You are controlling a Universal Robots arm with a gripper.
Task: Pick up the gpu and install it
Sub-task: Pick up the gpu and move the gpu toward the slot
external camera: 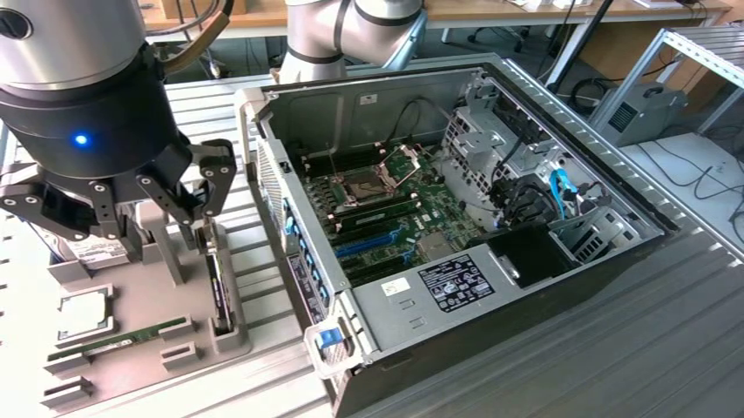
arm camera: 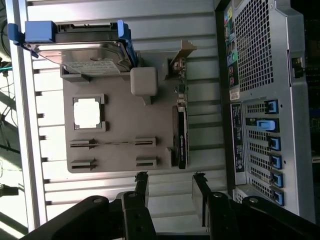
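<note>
Jaws spread wide and grasping nothing, the gripper (external camera: 145, 228) (arm camera: 170, 176) hangs over the grey parts tray (external camera: 145, 300) (arm camera: 120, 100) as we look in on the workbench. The gpu (external camera: 218, 283) (arm camera: 181, 139) stands on its edge in a slot along the side of the tray nearest the computer case (external camera: 402, 305) (arm camera: 280, 75), black cooler facing inward and silver bracket (arm camera: 179, 62) toward the tray's hard-drive end; from the wrist view we see it lined up with the gap between the two fingers and apart from both. Elsewhere on the tray, a processor chip (external camera: 82, 318) (arm camera: 88, 112) sits in its square recess near the middle, a memory stick (external camera: 117, 341) (arm camera: 112, 143) lies in its clips beside it, and a hard drive (arm camera: 82, 52) in a blue carrier rests at one end. Just beside the tray, the case lies open on its side, its motherboard (external camera: 384, 209) exposed, blue expansion slots (external camera: 372, 242) showing
</note>
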